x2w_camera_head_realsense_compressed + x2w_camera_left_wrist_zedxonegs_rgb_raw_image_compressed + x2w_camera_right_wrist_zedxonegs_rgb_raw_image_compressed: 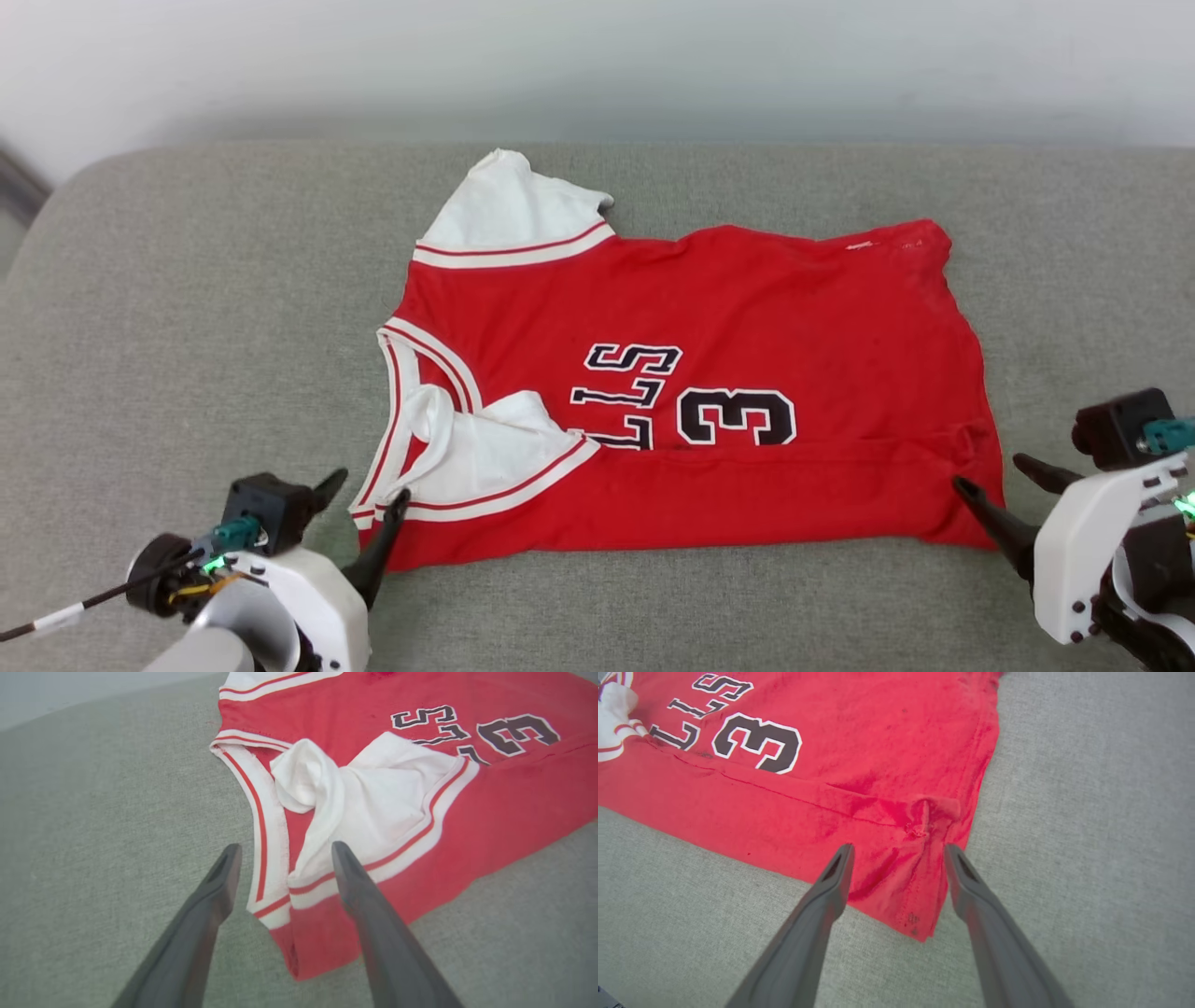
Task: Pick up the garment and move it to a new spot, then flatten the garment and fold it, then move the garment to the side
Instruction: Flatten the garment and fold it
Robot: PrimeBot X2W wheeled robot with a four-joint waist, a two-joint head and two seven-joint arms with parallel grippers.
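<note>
Garment (794,308) lies across the middle of the grey cushion (187,280), its near edge folded over. We have our left gripper (366,490) spread wide astride its near-left corner and our right gripper (991,471) spread wide astride its near-right corner.

A plain indoor room, though what kind is not certain: it could be a corner of a home or a test room. A table (168,280) with a rounded corner, covered in grey woven cloth like upholstery, stands against a bare pale wall (597,56). At the left edge, a dark strip (17,187) is too blurred to identify.
</note>
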